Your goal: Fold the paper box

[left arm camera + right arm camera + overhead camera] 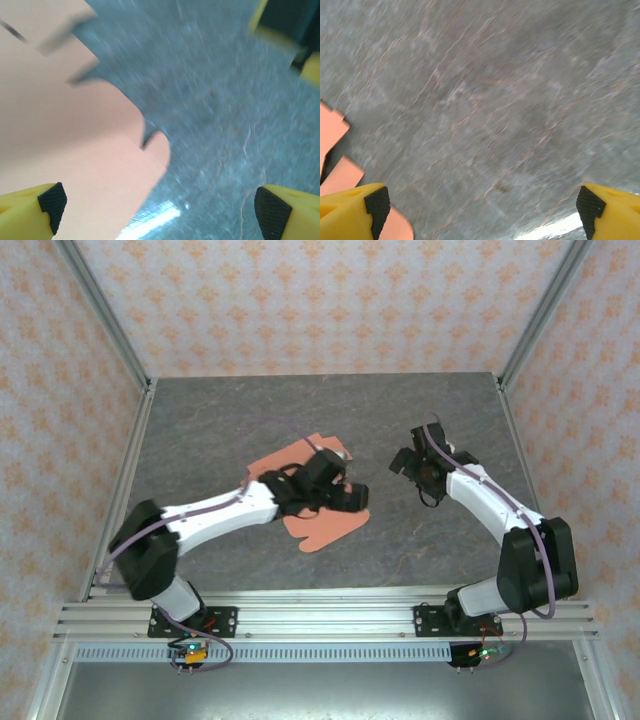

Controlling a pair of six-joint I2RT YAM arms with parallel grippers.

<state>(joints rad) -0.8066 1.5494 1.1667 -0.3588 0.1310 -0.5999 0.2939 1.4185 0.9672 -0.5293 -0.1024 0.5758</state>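
Paper box (322,527) lies mid-scene on the surface (430,540), an unfolded sheet under the spread left claw (350,497); the right claw (408,462), also spread, hovers right. Folding looks barely begun.

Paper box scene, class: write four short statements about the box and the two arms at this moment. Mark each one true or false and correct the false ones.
1. The paper box lies as a flat, unfolded salmon-orange sheet on the table. True.
2. The left tool is shut on the sheet. False: it is wide open above the sheet and grips nothing.
3. The right tool is open. True.
4. The right tool hangs over the middle of the sheet. False: it is over bare grey table to the right of the sheet, and only the sheet's tabs show at the left edge of the right wrist view.
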